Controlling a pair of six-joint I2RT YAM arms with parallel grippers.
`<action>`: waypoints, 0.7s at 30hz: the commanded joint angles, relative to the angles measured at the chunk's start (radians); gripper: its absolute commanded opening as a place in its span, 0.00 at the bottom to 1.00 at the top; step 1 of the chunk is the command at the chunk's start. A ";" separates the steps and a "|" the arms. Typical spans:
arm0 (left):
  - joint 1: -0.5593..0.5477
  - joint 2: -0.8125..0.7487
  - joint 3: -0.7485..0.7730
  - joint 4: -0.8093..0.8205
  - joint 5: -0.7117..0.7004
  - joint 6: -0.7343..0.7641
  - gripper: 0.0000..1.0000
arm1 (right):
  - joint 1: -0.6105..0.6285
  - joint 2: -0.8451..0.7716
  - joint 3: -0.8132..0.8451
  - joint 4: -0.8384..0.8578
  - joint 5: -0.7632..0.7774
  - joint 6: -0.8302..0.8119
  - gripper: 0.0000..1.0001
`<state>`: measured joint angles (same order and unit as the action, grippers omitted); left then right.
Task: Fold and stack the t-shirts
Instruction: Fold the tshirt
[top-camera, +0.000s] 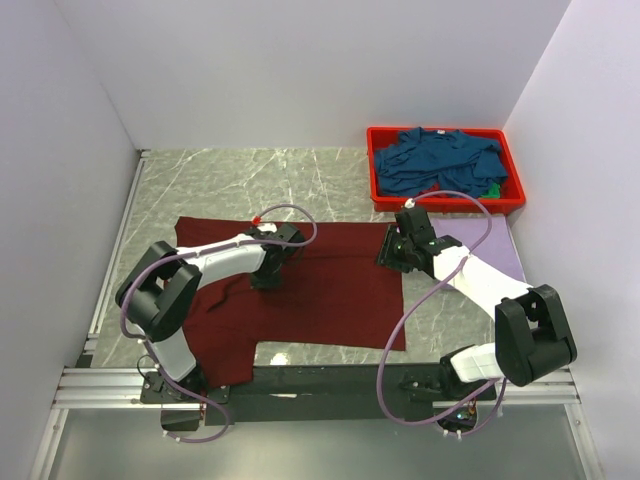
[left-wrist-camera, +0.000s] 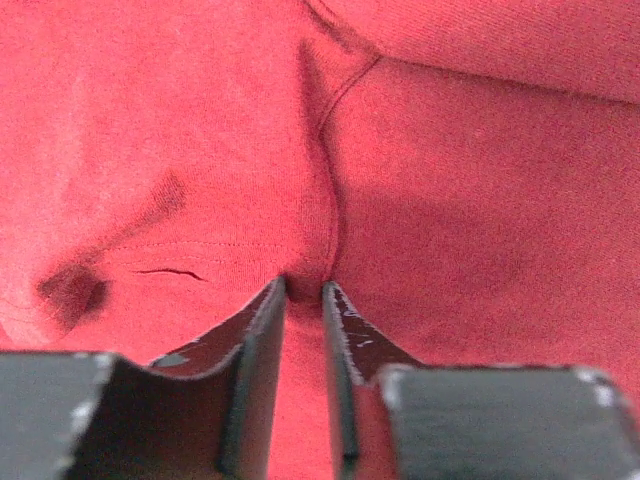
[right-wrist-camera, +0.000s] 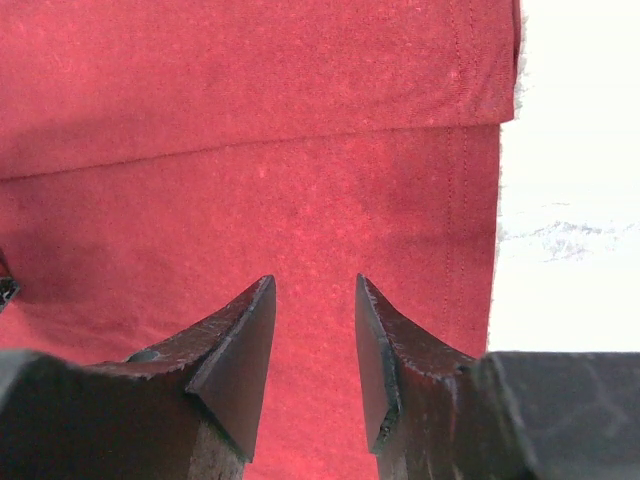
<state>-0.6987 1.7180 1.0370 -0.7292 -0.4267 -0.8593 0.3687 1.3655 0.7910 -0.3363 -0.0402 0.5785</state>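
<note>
The dark maroon t-shirt (top-camera: 330, 290) lies spread flat on the marble table. My left gripper (top-camera: 266, 277) is down on its middle, jaws nearly together and pinching a ridge of the maroon cloth (left-wrist-camera: 320, 200), which puckers at the fingertips (left-wrist-camera: 272, 300). My right gripper (top-camera: 392, 256) is open and empty just over the shirt's right side, near the stitched hem (right-wrist-camera: 470, 200). A pale lavender t-shirt (top-camera: 497, 243) lies flat at the right, partly under my right arm. Teal-blue t-shirts (top-camera: 440, 160) are heaped in the bin.
The red plastic bin (top-camera: 373, 170) stands at the back right by the wall. Bare marble table (top-camera: 250, 175) shows behind the maroon shirt and in the right wrist view (right-wrist-camera: 570, 240) past the hem. White walls close in left, back and right.
</note>
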 joint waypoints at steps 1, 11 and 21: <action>-0.015 0.012 0.034 -0.002 -0.021 -0.004 0.26 | 0.004 -0.029 -0.003 0.026 0.023 -0.006 0.45; -0.050 0.000 0.142 -0.127 -0.008 -0.004 0.04 | 0.004 -0.029 0.011 0.022 0.031 -0.012 0.45; -0.050 -0.009 0.163 -0.136 0.106 0.023 0.48 | 0.004 0.009 0.037 0.007 0.034 -0.034 0.45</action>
<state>-0.7433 1.7309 1.1618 -0.8539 -0.3756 -0.8474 0.3687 1.3659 0.7914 -0.3363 -0.0330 0.5671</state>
